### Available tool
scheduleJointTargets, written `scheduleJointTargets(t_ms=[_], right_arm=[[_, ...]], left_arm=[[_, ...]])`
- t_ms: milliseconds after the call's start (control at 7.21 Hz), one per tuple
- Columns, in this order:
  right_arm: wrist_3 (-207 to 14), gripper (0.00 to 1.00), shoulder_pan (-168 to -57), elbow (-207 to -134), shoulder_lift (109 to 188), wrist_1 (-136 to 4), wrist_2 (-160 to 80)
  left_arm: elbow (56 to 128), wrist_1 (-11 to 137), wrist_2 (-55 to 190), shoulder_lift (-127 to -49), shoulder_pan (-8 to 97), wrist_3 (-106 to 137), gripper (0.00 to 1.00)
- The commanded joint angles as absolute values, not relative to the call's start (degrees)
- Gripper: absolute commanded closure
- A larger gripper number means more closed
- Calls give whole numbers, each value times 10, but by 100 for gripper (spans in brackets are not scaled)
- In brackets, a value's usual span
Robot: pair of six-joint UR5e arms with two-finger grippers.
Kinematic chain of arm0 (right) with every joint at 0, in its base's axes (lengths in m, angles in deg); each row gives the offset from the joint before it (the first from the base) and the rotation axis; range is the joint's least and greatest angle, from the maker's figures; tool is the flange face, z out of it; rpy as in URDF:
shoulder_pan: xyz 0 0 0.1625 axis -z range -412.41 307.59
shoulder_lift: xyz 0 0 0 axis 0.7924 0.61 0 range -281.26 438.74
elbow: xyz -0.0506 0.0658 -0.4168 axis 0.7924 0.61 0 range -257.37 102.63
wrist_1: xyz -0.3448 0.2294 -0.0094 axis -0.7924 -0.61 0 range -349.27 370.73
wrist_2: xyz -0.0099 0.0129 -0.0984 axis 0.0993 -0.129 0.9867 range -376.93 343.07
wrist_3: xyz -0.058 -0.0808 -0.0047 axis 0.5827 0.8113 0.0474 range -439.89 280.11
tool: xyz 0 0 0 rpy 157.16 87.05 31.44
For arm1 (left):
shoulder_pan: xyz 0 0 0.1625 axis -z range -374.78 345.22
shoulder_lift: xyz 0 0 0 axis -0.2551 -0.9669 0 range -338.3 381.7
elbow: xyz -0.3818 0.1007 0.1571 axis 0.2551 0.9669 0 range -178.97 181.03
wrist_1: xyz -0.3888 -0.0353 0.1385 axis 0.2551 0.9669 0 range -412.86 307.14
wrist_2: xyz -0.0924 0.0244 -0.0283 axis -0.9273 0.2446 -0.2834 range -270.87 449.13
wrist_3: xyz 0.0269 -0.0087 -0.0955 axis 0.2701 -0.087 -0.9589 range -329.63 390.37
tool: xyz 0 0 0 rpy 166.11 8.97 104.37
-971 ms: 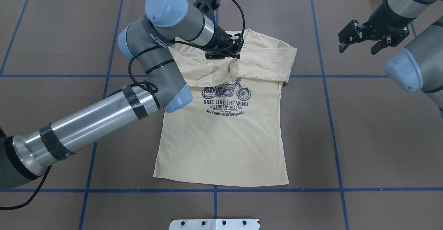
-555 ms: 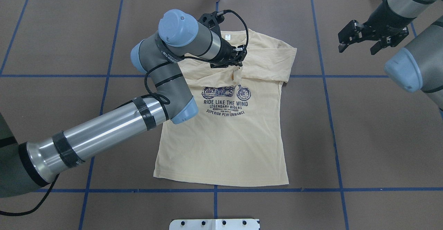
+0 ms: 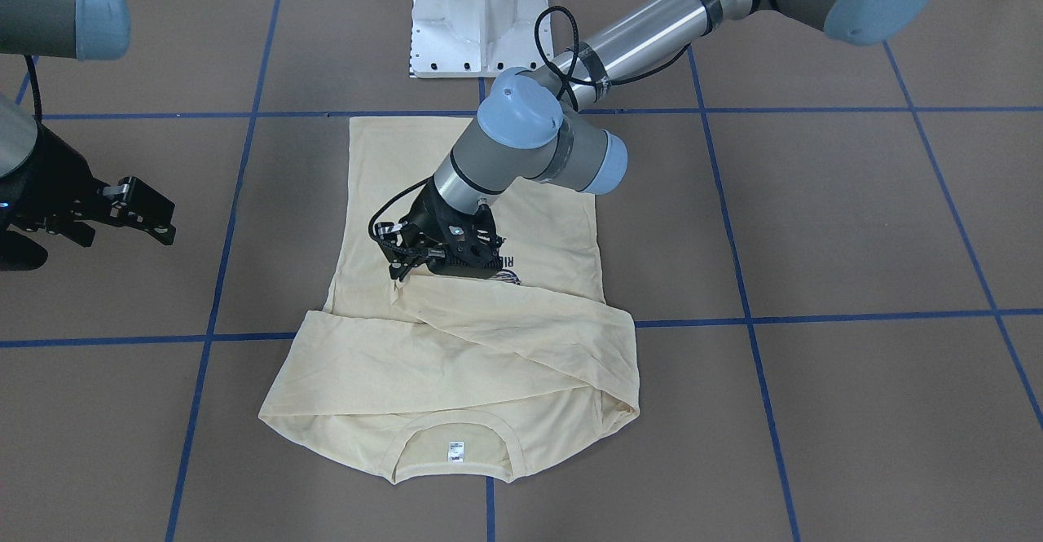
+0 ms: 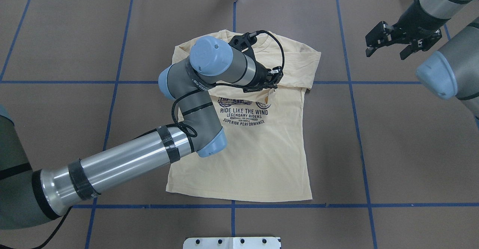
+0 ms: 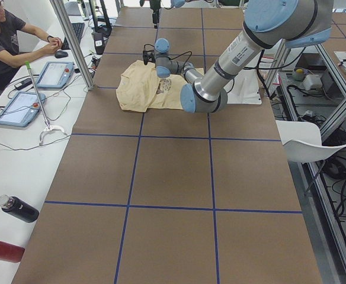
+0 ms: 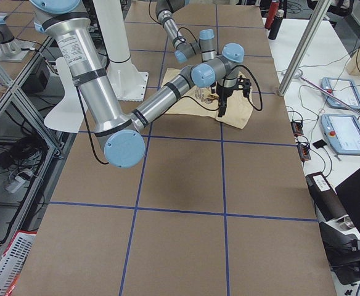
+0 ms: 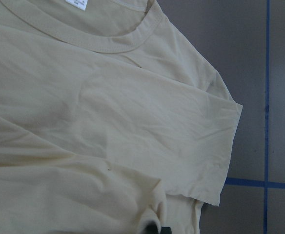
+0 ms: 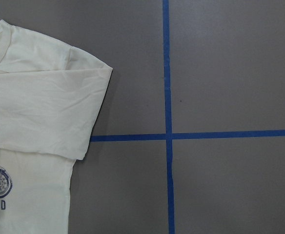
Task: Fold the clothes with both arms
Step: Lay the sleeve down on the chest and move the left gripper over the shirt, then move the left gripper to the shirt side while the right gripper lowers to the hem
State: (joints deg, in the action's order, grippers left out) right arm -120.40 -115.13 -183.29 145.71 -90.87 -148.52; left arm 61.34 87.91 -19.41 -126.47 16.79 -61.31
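Observation:
The pale cream-yellow shirt point(image 4: 243, 155) lies print side up on the brown table, collar at the far side. One sleeve is drawn as a band across the chest point(image 3: 505, 322). My left gripper point(image 4: 272, 86) is shut on that sleeve's end, low over the motorcycle print, with cloth bunched at its fingertips point(image 7: 154, 228). The white neck tag point(image 3: 455, 449) shows inside the collar. My right gripper point(image 4: 387, 52) hovers open off the shirt's far right corner, holding nothing. The shirt's other sleeve point(image 8: 45, 107) lies flat on the shirt's right side.
Blue tape lines point(image 4: 351, 91) grid the brown table. The white pedestal base point(image 3: 477, 16) stands at the robot's edge. A person point(image 5: 7, 41) sits at a side table with tablets point(image 5: 55, 74) and bottles point(image 5: 16, 208). A metal pole point(image 6: 303, 46) stands at the table's edge.
My left gripper has moved toward the robot and to the right, dragging the pinched sleeve across the chest and over part of the motorcycle print. The right arm has stayed put.

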Motion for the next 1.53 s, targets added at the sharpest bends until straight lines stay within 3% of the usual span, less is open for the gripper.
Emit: scheduleJointTargets(t_ms=[0,139,555,971,1387], right_arm=[[-1204,0,-1153,-1833,1457,-909,-1486],[-1204,0,-1153,-1833,1456,-909,-1486],[-1204,0,-1153,-1832,1458,-907,-1482],[-1268,0,-1140,-1839,1461,-906,-1511],[-1425,0,-1047,-1873,1541,-661,-1453]], left_arm=[[617,882,-193,-1261,159,-619,59],[618,883,-192,-1260,158,-616,1],[631,884,-192,-1253,160,-613,0],[819,842,-196,-1116,169,-614,0],[1029,672,-195,-1004,171,-612,0]])
